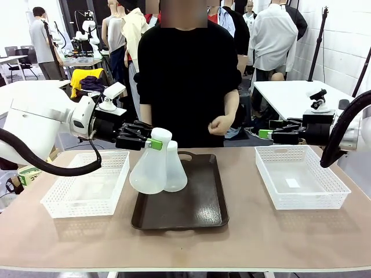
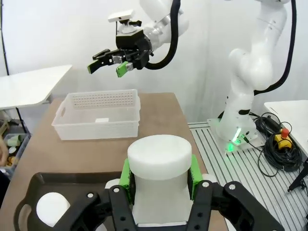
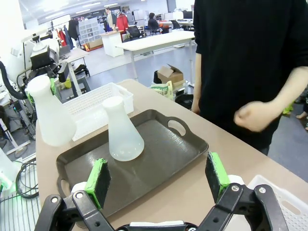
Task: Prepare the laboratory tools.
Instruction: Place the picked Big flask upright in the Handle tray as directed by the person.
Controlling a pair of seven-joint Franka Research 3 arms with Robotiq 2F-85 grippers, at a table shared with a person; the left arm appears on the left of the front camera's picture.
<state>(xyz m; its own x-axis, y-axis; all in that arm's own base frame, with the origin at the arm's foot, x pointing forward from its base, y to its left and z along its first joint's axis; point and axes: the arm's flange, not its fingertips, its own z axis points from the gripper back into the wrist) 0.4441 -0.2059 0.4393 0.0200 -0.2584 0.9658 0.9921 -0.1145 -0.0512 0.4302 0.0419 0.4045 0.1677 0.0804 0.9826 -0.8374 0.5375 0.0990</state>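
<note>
My left gripper (image 1: 153,143) is shut on the neck of a frosted-white conical flask (image 1: 148,169), which hangs slightly tilted by the left edge of the dark tray (image 1: 200,211). In the left wrist view the green pads (image 2: 126,174) clamp that flask's neck (image 2: 160,161). A second flask (image 1: 175,171) stands upright on the tray just right of the held one, also seen from the right wrist (image 3: 122,132). My right gripper (image 1: 265,134) hovers open and empty above the right basket. In its own view the right gripper (image 3: 158,178) has wide-spread jaws.
A white mesh basket (image 1: 87,185) sits left of the tray and another mesh basket (image 1: 301,176) sits right of it. A person in black stands at the far side with a loosely closed hand (image 1: 219,124) above the tray's far end.
</note>
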